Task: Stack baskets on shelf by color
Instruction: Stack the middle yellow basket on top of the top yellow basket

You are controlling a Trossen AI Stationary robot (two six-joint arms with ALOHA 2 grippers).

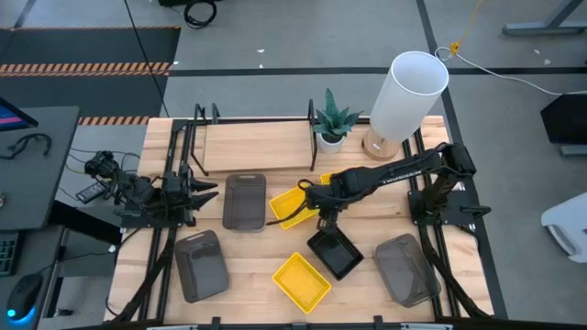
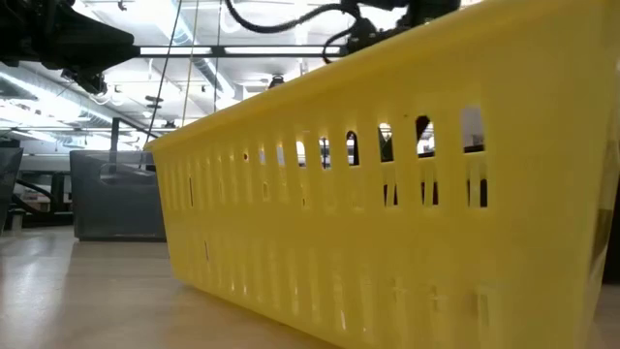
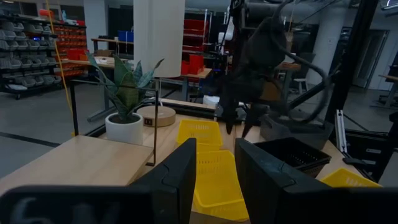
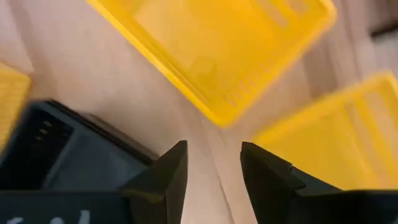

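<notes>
the right gripper (image 1: 323,217) hung with jaws spread above bare table (image 1: 266,247) between yellow baskets (image 1: 290,207) and a black basket (image 1: 336,252); the left gripper (image 1: 204,192) waited, jaws spread.

yellow baskets (image 1: 301,280): 3 | black basket (image 1: 336,252): 1 | grey baskets (image 1: 244,201): 3

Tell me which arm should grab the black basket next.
Right. The right gripper hovers open just above the black basket, between it and the yellow baskets at mid-table. The left gripper waits open at the table's left edge, with a grey basket between it and the black one.
</notes>
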